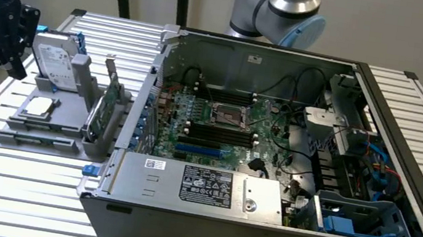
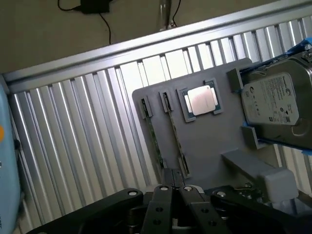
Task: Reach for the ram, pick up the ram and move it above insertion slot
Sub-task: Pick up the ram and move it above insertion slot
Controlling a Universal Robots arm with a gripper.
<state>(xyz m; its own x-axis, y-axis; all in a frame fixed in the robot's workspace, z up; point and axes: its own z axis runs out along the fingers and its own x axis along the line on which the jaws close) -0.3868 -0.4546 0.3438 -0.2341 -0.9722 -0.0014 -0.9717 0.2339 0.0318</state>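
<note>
Two thin green ram sticks stand on edge in a grey holder (image 2: 209, 141); one ram stick (image 2: 155, 139) is beside the other (image 2: 178, 144). My gripper (image 2: 174, 191) hovers above the holder's edge near the ends of the sticks, its fingers (image 2: 163, 207) drawn together with nothing between them. In the exterior view the black gripper (image 1: 12, 69) hangs at the far left, above and beside the holder (image 1: 43, 132). The black ram slots (image 1: 218, 133) lie on the motherboard inside the open computer case (image 1: 263, 225).
The holder also carries a silver hard drive (image 2: 275, 105) standing upright (image 1: 55, 62), a processor chip (image 2: 201, 100) and a green expansion card with a metal bracket (image 1: 107, 107). Everything rests on a ribbed metal table (image 1: 10, 190). The case's walls rise at the exterior view's right.
</note>
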